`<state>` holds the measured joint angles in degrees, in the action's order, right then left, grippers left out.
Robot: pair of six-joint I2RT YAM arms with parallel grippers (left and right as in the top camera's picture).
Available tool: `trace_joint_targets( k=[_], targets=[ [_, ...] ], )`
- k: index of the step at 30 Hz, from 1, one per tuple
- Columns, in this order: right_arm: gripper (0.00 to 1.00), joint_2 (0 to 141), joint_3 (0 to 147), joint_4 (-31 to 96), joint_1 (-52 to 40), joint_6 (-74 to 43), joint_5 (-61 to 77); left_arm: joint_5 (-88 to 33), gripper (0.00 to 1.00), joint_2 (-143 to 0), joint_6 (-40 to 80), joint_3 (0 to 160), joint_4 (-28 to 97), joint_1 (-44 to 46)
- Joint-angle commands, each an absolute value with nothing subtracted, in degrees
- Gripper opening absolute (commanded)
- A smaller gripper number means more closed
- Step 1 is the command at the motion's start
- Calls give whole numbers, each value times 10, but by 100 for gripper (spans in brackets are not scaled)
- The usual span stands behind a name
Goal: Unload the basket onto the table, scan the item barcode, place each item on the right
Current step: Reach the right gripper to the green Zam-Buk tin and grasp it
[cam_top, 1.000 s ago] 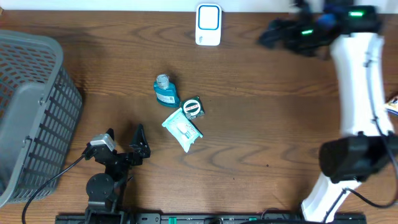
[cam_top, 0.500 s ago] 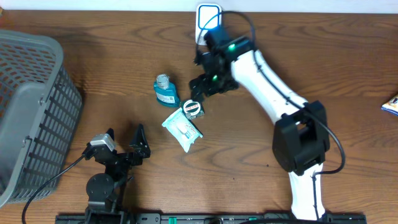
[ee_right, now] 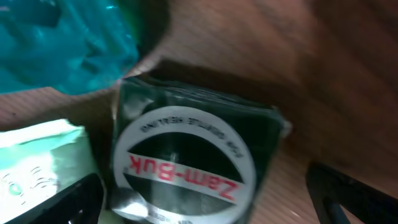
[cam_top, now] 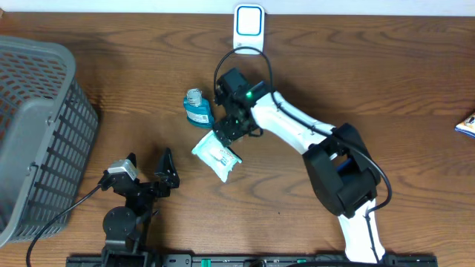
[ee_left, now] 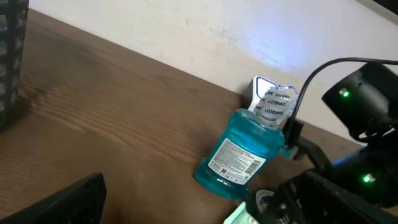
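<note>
A dark green Zam-Buk box [ee_right: 186, 163] with a white round label lies on the wooden table, filling the right wrist view. My right gripper [cam_top: 230, 126] hangs low over it, open, with one black finger [ee_right: 65, 200] on each side of the box and nothing gripped. In the overhead view the box is mostly hidden under that gripper. A blue mouthwash bottle [cam_top: 197, 108] lies just left of it, and a white-green wipes pack [cam_top: 217, 154] just below. The white scanner [cam_top: 249, 28] stands at the table's far edge. My left gripper [cam_top: 148, 169] rests open near the front left.
A grey mesh basket [cam_top: 37, 126] fills the left side. A small packet [cam_top: 467, 123] pokes in at the right edge. From the left wrist, the bottle [ee_left: 245, 155] lies with the scanner [ee_left: 260, 87] behind it and the right arm [ee_left: 354, 180] beside it.
The right arm has swung from the far right back corner to the middle of the table and come down over the Zam-Buk box. The left arm has not moved.
</note>
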<state>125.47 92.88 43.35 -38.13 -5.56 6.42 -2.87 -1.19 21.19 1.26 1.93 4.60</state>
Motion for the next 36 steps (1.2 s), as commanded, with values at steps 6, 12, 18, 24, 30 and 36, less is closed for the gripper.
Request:
trace_joint_targets(
  k=[6,12,18,24,30,36],
  targets=[
    [99,1252,921,385,-388,-68,43,-22,98,-10,211,2,39,44],
    [99,1267,921,370,-388,-68,18,-22,98,-10,211,2,39,44],
    [99,1303,921,380,-393,-68,23,-22,98,-10,211,2,39,44],
    [90,1314,921,403,-399,-73,23,-22,98,-10,211,2,39,44],
    [78,1314,921,411,-393,-142,23,-22,98,-10,211,2,39,44],
    [65,1314,922,417,-383,-167,23,-22,98,-10,211,2,39,44]
  ],
)
